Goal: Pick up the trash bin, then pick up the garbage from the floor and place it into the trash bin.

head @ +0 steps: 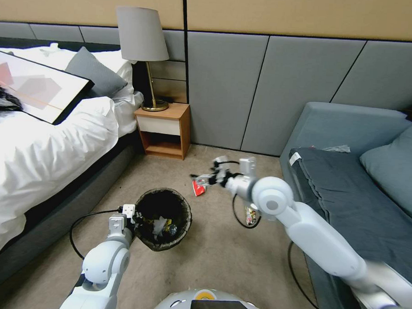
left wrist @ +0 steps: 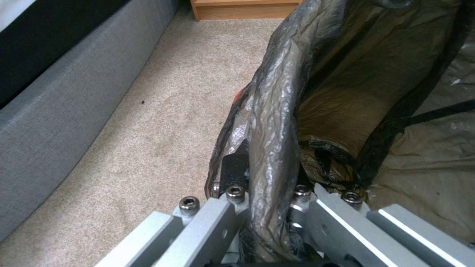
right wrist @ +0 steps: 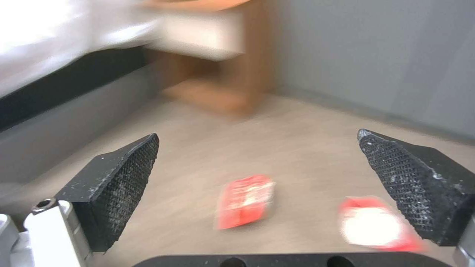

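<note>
The trash bin (head: 163, 225), round with a black liner over its rim, holds some paper and wrappers and hangs just above the carpet. My left gripper (head: 131, 217) is shut on its near rim; in the left wrist view the gripper (left wrist: 269, 178) pinches the liner-covered rim (left wrist: 272, 111). My right gripper (head: 199, 177) reaches out over the floor, open, above a red-and-white packet (head: 198, 189). Between its pads (right wrist: 118, 185), the right gripper (right wrist: 258, 135) frames two pieces of garbage on the carpet, a red packet (right wrist: 245, 200) and a red-and-white one (right wrist: 376, 224). Another wrapper (head: 250, 214) lies between the bin and the sofa.
A bed (head: 42, 156) with a framed picture on it runs along the left. A wooden nightstand (head: 164, 130) with a lamp (head: 144, 47) stands at the wall. A grey-blue sofa (head: 350, 197) fills the right. Carpet lies between them.
</note>
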Controlling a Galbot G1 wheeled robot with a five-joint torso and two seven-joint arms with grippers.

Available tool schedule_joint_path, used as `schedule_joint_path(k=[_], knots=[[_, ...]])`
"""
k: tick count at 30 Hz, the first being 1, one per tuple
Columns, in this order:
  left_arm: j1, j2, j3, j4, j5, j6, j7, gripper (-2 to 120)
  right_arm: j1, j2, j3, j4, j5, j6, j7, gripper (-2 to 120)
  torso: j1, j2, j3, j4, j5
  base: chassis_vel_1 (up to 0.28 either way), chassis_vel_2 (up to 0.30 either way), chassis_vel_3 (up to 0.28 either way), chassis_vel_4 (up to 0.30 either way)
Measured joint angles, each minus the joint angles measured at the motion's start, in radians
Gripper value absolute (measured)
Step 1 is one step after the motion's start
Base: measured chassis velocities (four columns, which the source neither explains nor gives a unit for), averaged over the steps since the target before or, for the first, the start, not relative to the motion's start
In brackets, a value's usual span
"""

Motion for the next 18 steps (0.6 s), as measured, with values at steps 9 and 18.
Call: schedule_joint_path(k=[9, 18], knots=[[0.001, -0.006, 0.006, 0.003, -0.004, 0.000, 0.001, 0, -0.280, 0.087, 0.283, -0.127, -0.495, 0.282, -0.153, 100, 0.000, 0.000, 0.000, 0.0001, 0.0000, 0.000, 0.000, 0.000, 0.000], [0.001, -0.007, 0.009, 0.009, -0.006, 0.000, 0.002, 0, -0.472, 0.297, 0.451, -0.219, -0.691, 0.487, -0.173, 100, 0.000, 0.000, 0.000, 0.0000, -0.0002, 0.000, 0.000, 0.000, 0.000]])
